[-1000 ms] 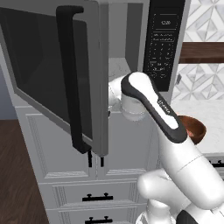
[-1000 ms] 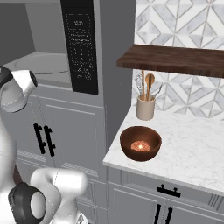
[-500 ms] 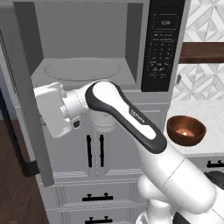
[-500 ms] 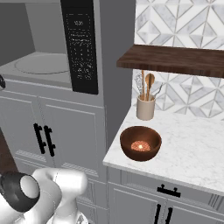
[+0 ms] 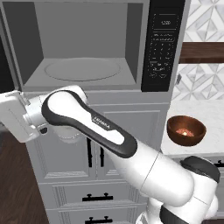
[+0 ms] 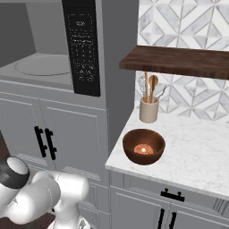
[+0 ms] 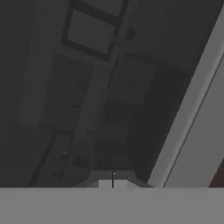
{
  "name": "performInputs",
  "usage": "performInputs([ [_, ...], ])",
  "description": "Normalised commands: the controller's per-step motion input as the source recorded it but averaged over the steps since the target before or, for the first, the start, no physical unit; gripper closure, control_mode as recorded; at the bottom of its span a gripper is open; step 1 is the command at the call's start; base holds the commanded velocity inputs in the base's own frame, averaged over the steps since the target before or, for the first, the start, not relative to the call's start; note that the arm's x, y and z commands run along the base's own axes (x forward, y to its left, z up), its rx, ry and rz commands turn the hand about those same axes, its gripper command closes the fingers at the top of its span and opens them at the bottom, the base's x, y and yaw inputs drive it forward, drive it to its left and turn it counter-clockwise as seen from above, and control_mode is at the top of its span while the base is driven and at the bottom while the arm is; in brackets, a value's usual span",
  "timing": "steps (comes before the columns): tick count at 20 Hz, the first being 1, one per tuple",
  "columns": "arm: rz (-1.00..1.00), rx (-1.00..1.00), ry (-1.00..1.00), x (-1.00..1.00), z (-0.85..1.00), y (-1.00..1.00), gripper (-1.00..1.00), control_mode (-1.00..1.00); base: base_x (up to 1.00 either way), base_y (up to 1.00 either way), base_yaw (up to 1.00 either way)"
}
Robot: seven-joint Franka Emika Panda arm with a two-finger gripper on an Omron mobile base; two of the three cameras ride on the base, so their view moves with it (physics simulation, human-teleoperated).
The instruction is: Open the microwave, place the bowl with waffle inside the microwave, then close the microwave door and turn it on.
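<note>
Microwave [image 5: 87, 48] standing open, pincer [image 7: 112, 183] pressed closed.
Its door is lying cut off past the left edge; one bowl [image 6: 143, 146] is sitting on the bench [image 6: 197, 154] holding blurry waffle [image 6: 143, 149] pieces, uncountable.

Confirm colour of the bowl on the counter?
The bowl is dark reddish-brown, wood-like, with pale orange waffle inside. Clearest in the right base view.
</note>
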Motion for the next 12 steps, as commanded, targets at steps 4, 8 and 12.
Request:
performInputs([
  [4,-0.26,0.0,0.0,0.14,-0.01,-0.98,1.0,-1.0,0.0,0.0,0.0],
  [8,-0.35,-0.09,0.08,0.32,-0.05,-1.0,1.0,-1.0,0.0,0.0,0.0],
  [12,-0.47,-0.08,0.15,0.52,-0.04,-1.0,1.0,-1.0,0.0,0.0,0.0],
])
